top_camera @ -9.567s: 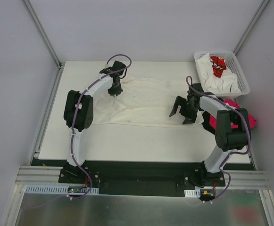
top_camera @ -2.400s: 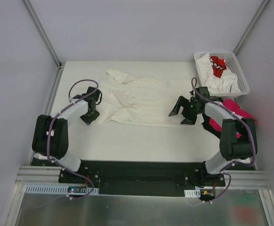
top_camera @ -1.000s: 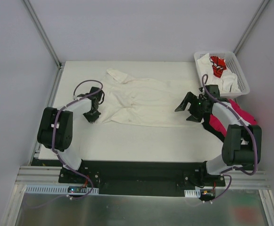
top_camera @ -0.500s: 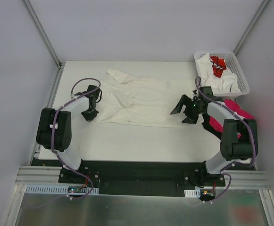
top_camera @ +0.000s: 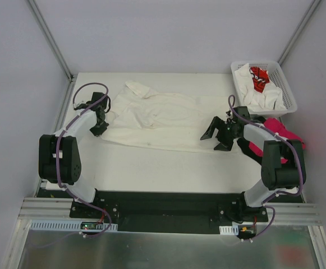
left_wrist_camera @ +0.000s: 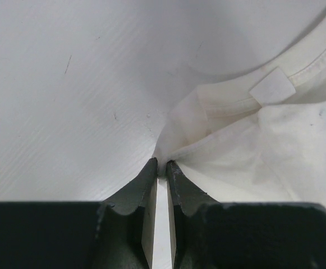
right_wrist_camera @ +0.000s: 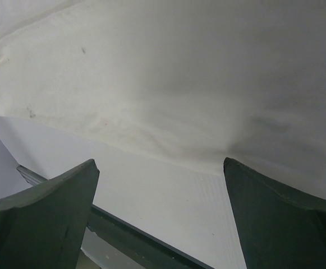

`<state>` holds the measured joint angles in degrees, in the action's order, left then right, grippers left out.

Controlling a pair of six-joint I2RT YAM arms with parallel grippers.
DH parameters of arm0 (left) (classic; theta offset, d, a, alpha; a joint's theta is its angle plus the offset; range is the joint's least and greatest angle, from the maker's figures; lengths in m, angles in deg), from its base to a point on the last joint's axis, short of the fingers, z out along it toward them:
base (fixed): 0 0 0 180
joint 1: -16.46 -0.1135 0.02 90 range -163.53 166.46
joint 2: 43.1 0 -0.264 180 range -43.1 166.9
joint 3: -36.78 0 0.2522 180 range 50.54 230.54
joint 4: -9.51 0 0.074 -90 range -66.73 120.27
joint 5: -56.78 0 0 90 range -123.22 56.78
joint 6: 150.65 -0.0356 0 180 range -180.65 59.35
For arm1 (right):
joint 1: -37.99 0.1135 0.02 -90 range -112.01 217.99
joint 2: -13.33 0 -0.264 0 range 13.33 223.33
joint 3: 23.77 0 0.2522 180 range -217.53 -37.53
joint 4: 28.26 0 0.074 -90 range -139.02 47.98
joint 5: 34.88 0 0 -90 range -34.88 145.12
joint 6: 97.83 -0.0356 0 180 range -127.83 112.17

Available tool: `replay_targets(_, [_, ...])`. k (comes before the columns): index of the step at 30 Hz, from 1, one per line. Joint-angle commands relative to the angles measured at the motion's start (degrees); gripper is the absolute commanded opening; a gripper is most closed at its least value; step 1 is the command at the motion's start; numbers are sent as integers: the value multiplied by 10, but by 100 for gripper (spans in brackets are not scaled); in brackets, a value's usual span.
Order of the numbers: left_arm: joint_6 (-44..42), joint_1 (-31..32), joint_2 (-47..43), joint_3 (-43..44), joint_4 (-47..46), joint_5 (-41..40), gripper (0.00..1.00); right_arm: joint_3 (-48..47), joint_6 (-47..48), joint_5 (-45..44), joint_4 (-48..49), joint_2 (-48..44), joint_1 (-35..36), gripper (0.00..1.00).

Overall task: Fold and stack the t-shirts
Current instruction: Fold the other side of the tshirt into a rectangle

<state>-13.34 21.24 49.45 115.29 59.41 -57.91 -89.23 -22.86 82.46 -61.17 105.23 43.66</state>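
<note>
Cream-white t-shirt [top_camera: 163,119]: lies spread and somewhat wrinkled across the far half of the table [top_camera: 168,168], lengthwise from left to right, one sleeve turned up at the far left.

Left gripper [top_camera: 97,130]: sits low at the shirt's left end. Seen from the left wrist view as pressed together on a small peak of the cloth [left_wrist_camera: 275,140], near the collar band and its sewn tag. Draws the fabric to a point at the fingertips.

Right gripper [top_camera: 214,140]: stands at the shirt's near right edge, spread wide, gripping nothing. Seen from the right wrist view with the hem [right_wrist_camera: 179,73] and bare table between the two fingers. Cannot tell whether the tips touch the surface.

Basket [top_camera: 258,62]: sits at the far right corner. Holds a white t-shirt with red print [top_camera: 258,78] on top of more pale cloth.

Magenta-pink t-shirt [top_camera: 278,126]: lies just on the near side of the basket, partly under the right arm.
</note>
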Motion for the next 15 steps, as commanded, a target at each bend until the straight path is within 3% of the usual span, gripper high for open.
replay_targets(1, [1,-4,-28,-6,19,-12,10,-3,-9,-6,13,-6,3,96])
replay_targets(15, [16,-4,-54,-35,20,-26,10,-1,-11,-26,5,-23,3,97])
